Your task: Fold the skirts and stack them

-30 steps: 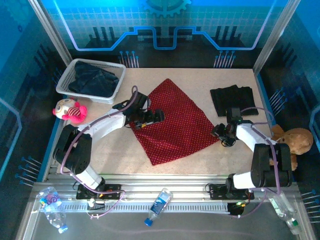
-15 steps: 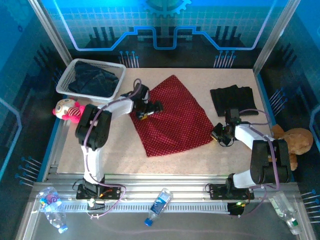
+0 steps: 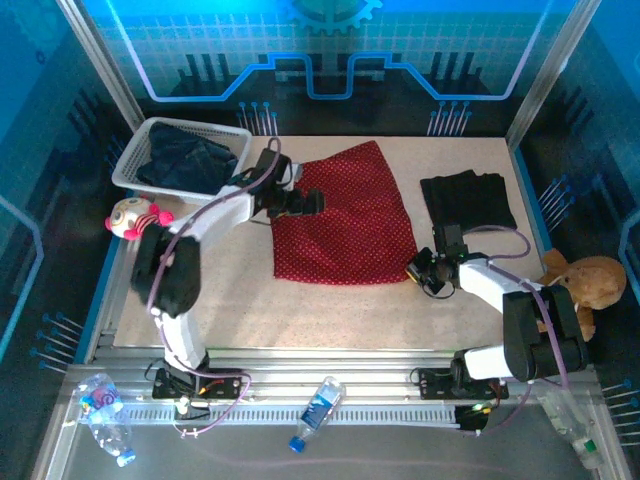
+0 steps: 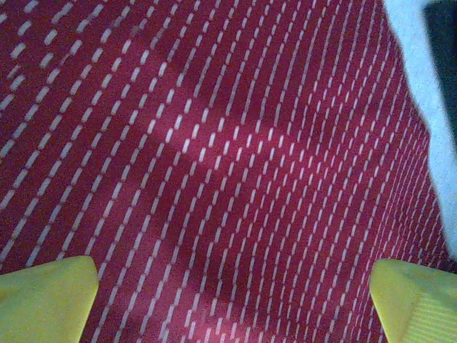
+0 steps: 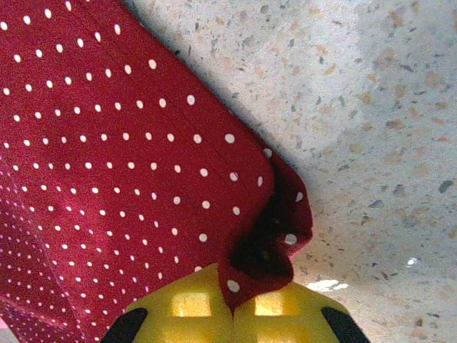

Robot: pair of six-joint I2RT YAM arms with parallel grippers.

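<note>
Pressed together on a corner of the red skirt, the right gripper pinches cloth that fans out to its left; the left gripper, spread wide, has fabric directly beneath. Flattening looks underway; next, probably a clean fold across

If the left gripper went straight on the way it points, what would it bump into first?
Probably the red skirt: it lies spread right in front of the left gripper and its open fingers, though how far off is unclear.
</note>
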